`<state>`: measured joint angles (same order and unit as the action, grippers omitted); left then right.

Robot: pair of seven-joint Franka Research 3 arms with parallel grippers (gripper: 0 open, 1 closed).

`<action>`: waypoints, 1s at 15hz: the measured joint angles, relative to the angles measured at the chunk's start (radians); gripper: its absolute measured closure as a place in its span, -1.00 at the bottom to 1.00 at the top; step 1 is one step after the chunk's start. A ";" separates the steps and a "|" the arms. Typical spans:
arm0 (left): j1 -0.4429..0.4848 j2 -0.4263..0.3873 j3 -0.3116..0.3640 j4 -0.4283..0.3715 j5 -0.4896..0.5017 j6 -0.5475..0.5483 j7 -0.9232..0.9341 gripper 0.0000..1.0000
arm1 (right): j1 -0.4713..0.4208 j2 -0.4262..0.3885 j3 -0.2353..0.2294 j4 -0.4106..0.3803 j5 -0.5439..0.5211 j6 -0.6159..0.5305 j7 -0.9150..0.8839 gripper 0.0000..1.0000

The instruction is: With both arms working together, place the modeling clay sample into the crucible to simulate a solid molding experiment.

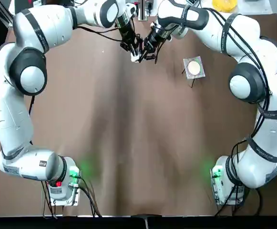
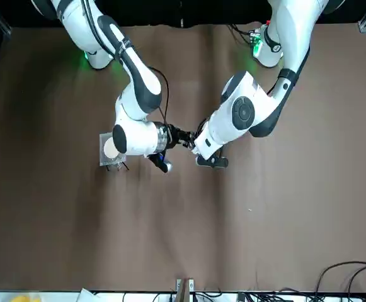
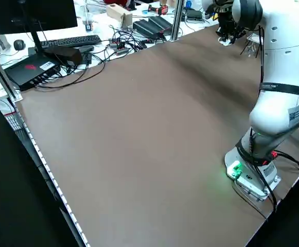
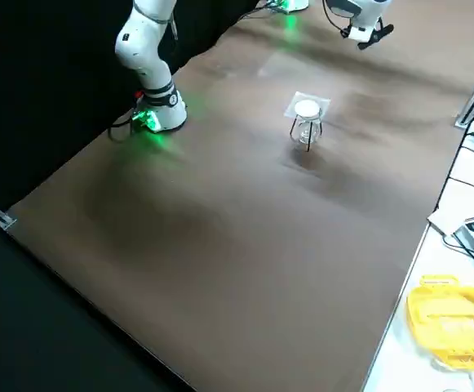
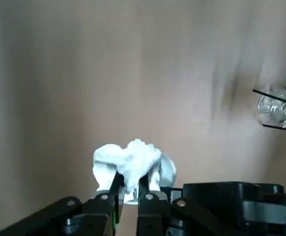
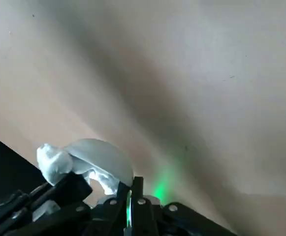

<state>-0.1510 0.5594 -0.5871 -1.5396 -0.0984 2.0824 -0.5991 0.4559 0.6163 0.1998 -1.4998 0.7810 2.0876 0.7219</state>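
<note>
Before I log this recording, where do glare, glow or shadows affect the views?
Top: green glow beside both arm bases, dark streaks down the table. Right wrist: green spot, broad diagonal shadow. Left wrist: clay nearly washed out white.

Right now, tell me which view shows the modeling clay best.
The left wrist view: the clay stands out large at the left gripper's tips. The right wrist view shows it by the crucible, held by the right gripper. Top and left side views show only a white patch; front and right side, no discernible clay.
</note>
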 joint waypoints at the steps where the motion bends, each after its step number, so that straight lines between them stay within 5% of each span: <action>1: 0.000 0.000 0.000 0.000 0.000 -0.001 0.000 0.63 | -0.001 0.000 0.000 0.000 0.001 0.000 0.000 0.91; 15: -0.041 0.000 0.008 -0.007 0.009 -0.015 -0.015 0.37 | -0.017 0.000 -0.006 0.001 0.003 -0.013 -0.001 0.91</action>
<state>-0.1916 0.5598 -0.5787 -1.5464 -0.0897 2.0679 -0.6138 0.4393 0.6163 0.1933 -1.4986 0.7839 2.0745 0.7212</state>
